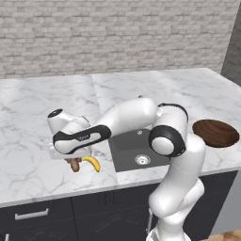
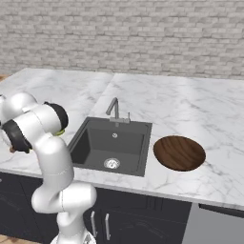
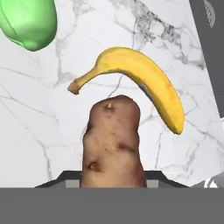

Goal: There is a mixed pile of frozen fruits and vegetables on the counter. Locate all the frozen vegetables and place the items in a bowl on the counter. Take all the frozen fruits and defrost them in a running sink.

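Marble, white with grey veins, forms the long worktop (image 1: pixel 42 108) running over dark cabinets before a pale brick wall. The white robot arm bends low to the left of the dark grey rectangular sink (image 2: pixel 112 145), whose round silver drain and curved grey faucet (image 2: pixel 114 110) show plainly from the right base camera. To the right of the sink, well apart from the arm's hand, a round shallow dark-brown wooden bowl (image 2: pixel 179 152) sits on the marble. From the left base camera, the fingers (image 1: pixel 75 162) reach down to the worktop just left of the sink, with a reddish-brown potato-like lump (image 1: pixel 74 165) under the hand and a curved yellow banana (image 1: pixel 92 163) lying just beside it. The hand camera looks along the fingers: the reddish-brown lump (image 3: pixel 112 142) rises from between them, standing on end and filling the lower middle of the picture, and the fingers are drawn in close against its sides, gripping it. The banana (image 3: pixel 140 83) arcs just behind the lump's top, its stem end pointing left and its yellow far tip toward the sink edge. A bright light-green stubby oblong piece (image 3: pixel 29 22) lies in the upper left corner, apart from both.
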Robot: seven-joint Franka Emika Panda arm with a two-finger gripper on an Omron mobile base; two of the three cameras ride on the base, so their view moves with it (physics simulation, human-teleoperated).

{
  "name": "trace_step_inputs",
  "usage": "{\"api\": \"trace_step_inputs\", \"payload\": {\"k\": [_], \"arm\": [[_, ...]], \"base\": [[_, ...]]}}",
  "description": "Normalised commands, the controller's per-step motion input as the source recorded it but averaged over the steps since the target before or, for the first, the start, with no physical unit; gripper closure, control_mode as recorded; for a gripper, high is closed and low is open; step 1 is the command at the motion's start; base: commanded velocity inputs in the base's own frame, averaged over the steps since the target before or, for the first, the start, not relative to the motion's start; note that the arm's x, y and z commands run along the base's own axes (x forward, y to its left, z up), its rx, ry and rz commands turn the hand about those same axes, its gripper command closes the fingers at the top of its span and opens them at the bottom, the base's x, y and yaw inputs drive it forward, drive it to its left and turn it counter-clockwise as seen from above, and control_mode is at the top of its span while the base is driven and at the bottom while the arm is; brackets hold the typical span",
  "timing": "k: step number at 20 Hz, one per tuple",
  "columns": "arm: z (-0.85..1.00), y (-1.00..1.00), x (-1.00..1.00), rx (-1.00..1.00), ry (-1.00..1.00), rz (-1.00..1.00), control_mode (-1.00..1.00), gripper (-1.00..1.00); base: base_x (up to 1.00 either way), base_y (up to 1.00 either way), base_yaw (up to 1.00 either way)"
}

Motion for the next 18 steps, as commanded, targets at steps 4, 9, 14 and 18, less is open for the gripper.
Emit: {"api": "trace_step_inputs", "payload": {"k": [4, 9, 14, 18], "arm": [[0.16, -0.47, 0.0, 0.0, 0.0, 0.01, -1.0, 1.0], [0.27, -0.4, 0.0, 0.0, 0.01, 0.01, -1.0, 1.0], [0.23, -0.37, 0.01, 0.0, 0.02, 0.03, -1.0, 1.0], [0.12, -0.43, 0.0, 0.0, 0.01, 0.04, -1.0, 1.0]], "base": [[0.0, 0.0, 0.0], [0.0, 0.0, 0.0], [0.0, 0.0, 0.0], [0.0, 0.0, 0.0]]}}
